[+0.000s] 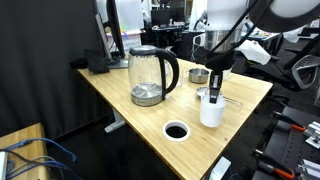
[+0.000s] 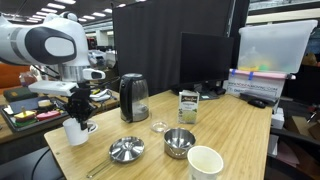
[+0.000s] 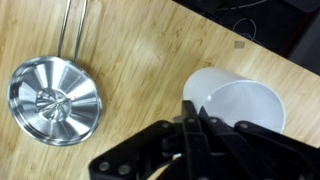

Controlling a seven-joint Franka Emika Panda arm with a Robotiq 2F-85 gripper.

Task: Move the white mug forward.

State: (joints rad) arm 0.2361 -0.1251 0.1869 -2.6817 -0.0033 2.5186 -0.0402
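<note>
The white mug (image 1: 211, 112) stands near the table's edge in both exterior views (image 2: 74, 131). In the wrist view the mug (image 3: 245, 105) sits at the right, its open mouth facing the camera. My gripper (image 1: 214, 92) comes down from above onto the mug, as the exterior view (image 2: 80, 113) also shows. In the wrist view my gripper's fingers (image 3: 193, 122) are closed together on the near part of the mug's rim. The mug's base seems to rest on the wooden table (image 1: 120, 85).
A glass kettle (image 1: 151, 75) (image 2: 133, 97) stands further along the table. A flat silver utensil with a long handle lies beside the mug, and a small metal bowl (image 2: 179, 142) (image 1: 198, 75) is nearby. Also there: another white cup (image 2: 205, 162), a green box (image 2: 187, 105) and a cable hole (image 1: 176, 130).
</note>
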